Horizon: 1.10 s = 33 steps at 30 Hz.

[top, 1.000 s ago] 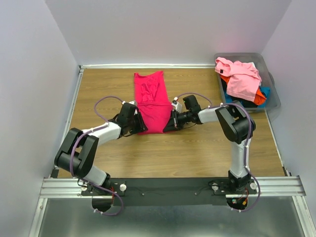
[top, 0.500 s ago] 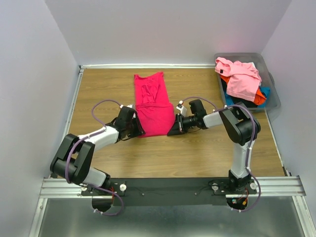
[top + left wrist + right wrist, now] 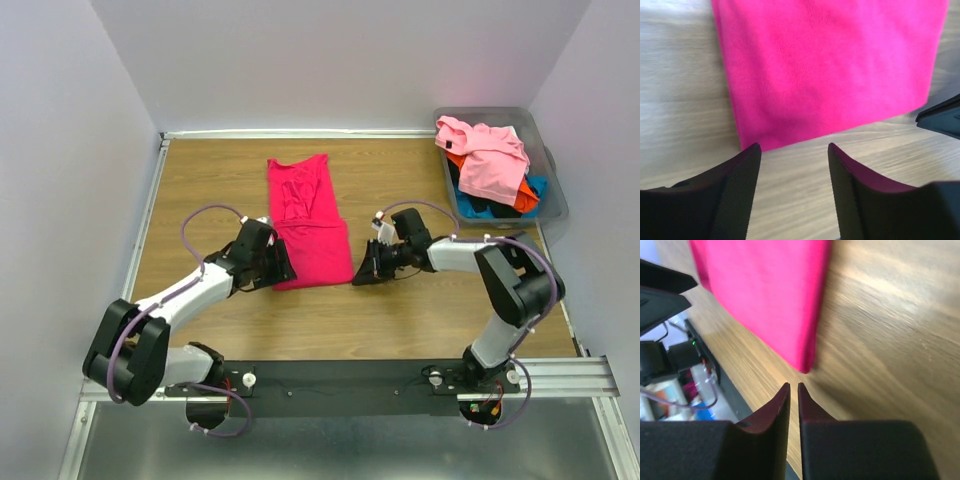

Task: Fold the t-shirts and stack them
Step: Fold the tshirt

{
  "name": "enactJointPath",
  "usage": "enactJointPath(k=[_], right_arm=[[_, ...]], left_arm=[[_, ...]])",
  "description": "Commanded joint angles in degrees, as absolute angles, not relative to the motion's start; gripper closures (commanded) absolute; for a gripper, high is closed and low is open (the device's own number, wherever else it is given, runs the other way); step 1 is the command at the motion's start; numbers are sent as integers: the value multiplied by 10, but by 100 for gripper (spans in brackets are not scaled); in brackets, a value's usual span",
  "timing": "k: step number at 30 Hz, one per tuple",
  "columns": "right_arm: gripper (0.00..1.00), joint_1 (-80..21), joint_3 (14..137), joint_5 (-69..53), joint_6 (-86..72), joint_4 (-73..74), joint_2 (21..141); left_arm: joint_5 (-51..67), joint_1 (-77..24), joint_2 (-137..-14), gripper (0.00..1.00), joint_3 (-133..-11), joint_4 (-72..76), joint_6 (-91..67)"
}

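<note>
Crimson t-shirt [image 3: 303, 225] is lying mid-frame on the desk [image 3: 200, 180] as a narrow folded strip. Left tool [image 3: 794, 150], spread and empty, and right tool [image 3: 793, 387], pressed together and empty, are flanking its lower corners, probably lining up the crosswise fold.

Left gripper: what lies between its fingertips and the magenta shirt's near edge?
Only bare table, shown in the left wrist view; the open left gripper sits close to the shirt.
</note>
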<state>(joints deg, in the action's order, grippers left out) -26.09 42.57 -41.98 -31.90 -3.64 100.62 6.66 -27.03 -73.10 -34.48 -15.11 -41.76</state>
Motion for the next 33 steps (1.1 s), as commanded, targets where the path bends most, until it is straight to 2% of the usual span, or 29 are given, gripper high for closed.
enactJointPath(k=[1,5,12,17,20,25,33], right_arm=[[80,-266,495,-320,-284,44,948],[73,-265,589,-278,-273,48,981],[72,-265,749,-273,-270,49,1129],[72,-265,799,-254,-268,47,1200],[72,-265,807,-250,-269,48,1231],[72,-262,774,-225,-274,50,1245],[71,-250,614,-172,-257,100,1131]], left_arm=[[18,-271,-700,35,-407,-214,-416],[4,-258,-724,34,-446,-190,-404],[-25,-233,-865,38,-531,-143,-354],[-33,-222,-962,39,-605,-146,-325],[-26,-223,-1021,39,-624,-145,-316],[-3,-225,-1051,39,-606,-142,-323],[53,-289,-993,39,-509,-145,-351]])
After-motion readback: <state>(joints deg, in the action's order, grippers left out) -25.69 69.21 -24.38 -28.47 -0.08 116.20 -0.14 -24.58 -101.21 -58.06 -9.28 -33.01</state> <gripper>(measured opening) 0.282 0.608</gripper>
